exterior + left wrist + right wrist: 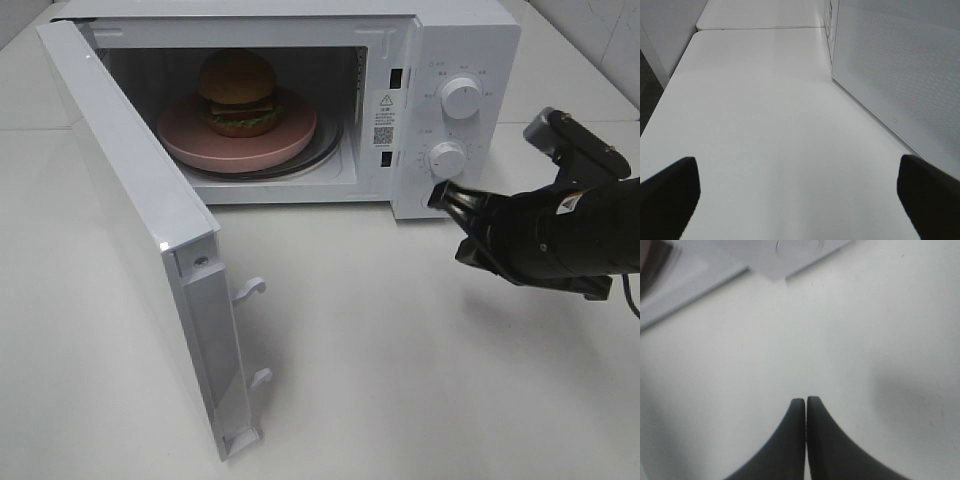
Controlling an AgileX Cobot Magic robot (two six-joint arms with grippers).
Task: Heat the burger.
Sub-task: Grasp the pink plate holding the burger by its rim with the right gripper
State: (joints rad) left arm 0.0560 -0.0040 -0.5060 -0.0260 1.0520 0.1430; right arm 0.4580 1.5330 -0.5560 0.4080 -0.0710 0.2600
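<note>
Burger [238, 92]: inside the microwave [470, 50], sitting on the middle of the pink plate [185, 138].
Pink plate: on the glass turntable [330, 152] on the oven floor, much wider than the burger.
Door [130, 230]: swung wide open on the left side, its two latch hooks [250, 290] pointing towards the middle of the worktop.
Knobs: upper knob [461, 97] and lower knob [446, 158], both on the panel to the right of the opening.
Right fingers [462, 215]: pressed together with nothing between them, above bare worktop. The tips are just below the lower knob, by the microwave's front corner. They do not touch it.
Left fingers [670, 195]: spread wide apart and holding nothing, well above the worktop. The door's outer face is close beside them.
</note>
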